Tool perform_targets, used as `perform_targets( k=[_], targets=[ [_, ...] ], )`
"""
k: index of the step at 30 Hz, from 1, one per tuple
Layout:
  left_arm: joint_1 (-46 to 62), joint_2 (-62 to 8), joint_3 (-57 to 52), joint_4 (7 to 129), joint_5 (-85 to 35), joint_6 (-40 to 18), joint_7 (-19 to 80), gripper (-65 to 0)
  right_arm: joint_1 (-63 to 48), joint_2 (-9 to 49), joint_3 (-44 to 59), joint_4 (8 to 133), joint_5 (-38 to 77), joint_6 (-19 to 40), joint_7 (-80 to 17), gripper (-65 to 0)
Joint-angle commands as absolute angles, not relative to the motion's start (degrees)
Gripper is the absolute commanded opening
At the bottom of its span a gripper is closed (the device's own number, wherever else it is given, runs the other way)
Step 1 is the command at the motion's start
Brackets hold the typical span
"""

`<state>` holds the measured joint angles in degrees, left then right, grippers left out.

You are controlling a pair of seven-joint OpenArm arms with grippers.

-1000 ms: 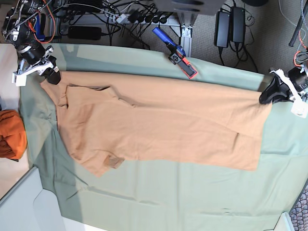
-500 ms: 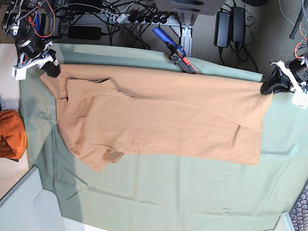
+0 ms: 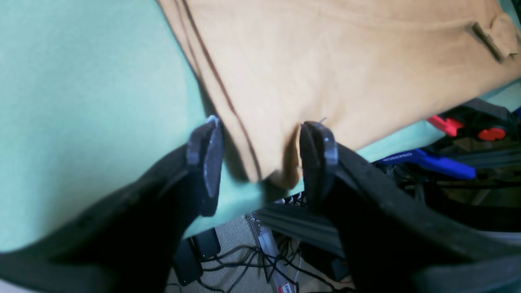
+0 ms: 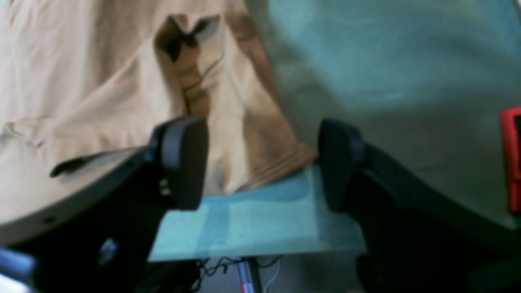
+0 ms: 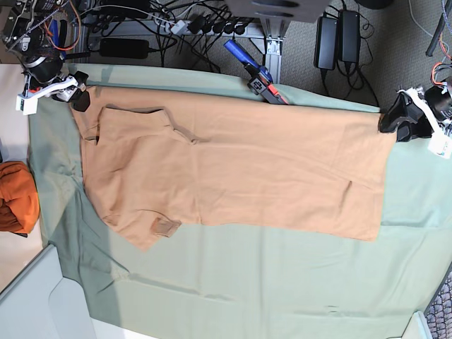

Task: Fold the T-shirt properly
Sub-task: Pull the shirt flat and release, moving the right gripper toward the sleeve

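Note:
The peach-tan T-shirt [image 5: 233, 169] lies spread flat and folded lengthwise on the sage-green cloth [image 5: 247, 282], collar end at the left. At its right far corner, my left gripper [image 5: 393, 120] is open. In the left wrist view the hem corner [image 3: 260, 162] lies loose between the parted fingers of the left gripper [image 3: 262, 156], not pinched. My right gripper [image 5: 79, 90] is open at the left far corner. In the right wrist view the shirt's edge [image 4: 252, 162] rests between the wide-apart fingers of the right gripper [image 4: 260, 162].
A bunched vivid-orange cloth [image 5: 15, 196] sits off the table's left side. A blue and red clamp [image 5: 258, 74] grips the far table edge. Power bricks [image 5: 337, 39] and cables lie on the floor beyond. A pale bin [image 5: 35, 304] stands at lower left.
Both grippers carried the shirt's far edge a little toward the table's far side, then went from shut to open, letting go of the corners. The shirt now lies flatter.

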<state>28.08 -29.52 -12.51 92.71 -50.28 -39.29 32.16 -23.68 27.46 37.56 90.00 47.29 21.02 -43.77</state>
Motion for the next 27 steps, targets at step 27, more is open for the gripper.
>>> perform_targets(
  k=[27],
  targets=[
    [27.64,-32.16,-20.6,98.85,-51.2,-40.0,31.16,-31.7,22.2,30.76,22.13,61.41,32.69,27.0,-31.73,-22.8]
  ],
)
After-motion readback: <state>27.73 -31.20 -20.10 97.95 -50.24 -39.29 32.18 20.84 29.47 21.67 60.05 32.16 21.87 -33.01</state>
